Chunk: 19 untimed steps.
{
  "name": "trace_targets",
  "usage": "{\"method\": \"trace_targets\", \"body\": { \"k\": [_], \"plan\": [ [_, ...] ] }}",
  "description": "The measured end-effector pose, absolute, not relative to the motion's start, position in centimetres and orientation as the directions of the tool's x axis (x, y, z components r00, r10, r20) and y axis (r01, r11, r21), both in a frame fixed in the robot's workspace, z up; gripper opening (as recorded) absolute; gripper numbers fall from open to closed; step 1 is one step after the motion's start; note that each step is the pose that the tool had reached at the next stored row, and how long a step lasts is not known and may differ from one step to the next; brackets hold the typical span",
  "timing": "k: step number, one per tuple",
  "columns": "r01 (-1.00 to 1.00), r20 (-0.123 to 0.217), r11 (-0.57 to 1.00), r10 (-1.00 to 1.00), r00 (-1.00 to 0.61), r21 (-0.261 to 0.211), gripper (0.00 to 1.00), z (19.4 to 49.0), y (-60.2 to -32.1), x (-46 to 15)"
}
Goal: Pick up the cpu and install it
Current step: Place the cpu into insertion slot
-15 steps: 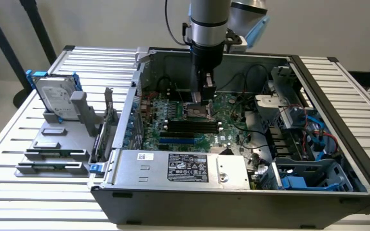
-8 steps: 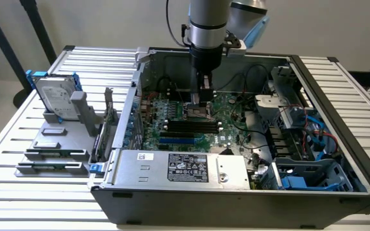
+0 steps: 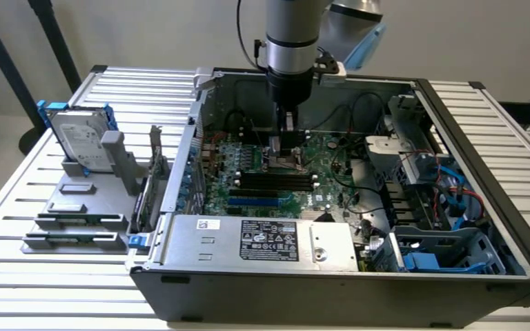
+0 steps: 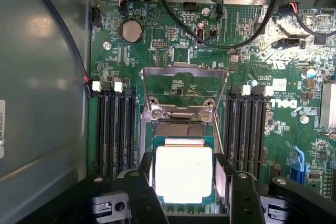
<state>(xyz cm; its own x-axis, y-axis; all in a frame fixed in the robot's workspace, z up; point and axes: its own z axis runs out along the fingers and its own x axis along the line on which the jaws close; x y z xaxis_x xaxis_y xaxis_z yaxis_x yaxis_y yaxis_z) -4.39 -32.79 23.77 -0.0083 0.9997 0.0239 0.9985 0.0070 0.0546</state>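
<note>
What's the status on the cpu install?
Gripper shut on the cpu, inside the case. Cpu hangs just over the open socket, looks unseated. Load plate raised, nothing across the socket.

So the open case (image 3: 339,293) sits on the counter (image 3: 44,289), middle and right of the exterior frame. The hard drive (image 3: 81,141) stands left of it, with the tray blocks (image 3: 76,231) lower left. Inside, the motherboard (image 3: 330,179) lies centre, with the power supply (image 3: 256,241) below it in frame. The tool (image 3: 283,155) hangs over the board with the cpu (image 4: 184,174) between its fingers (image 4: 222,179), right above the socket (image 4: 181,127). Memory slots (image 4: 113,129) flank the socket on both sides.
</note>
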Motion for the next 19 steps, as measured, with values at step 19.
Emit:
{"method": "trace_targets", "body": {
  "k": [19],
  "plan": [
    [0.998,0.059,-0.036,0.998,0.032,0.054,0.55,22.1,-32.9,-4.4]
  ]
}}
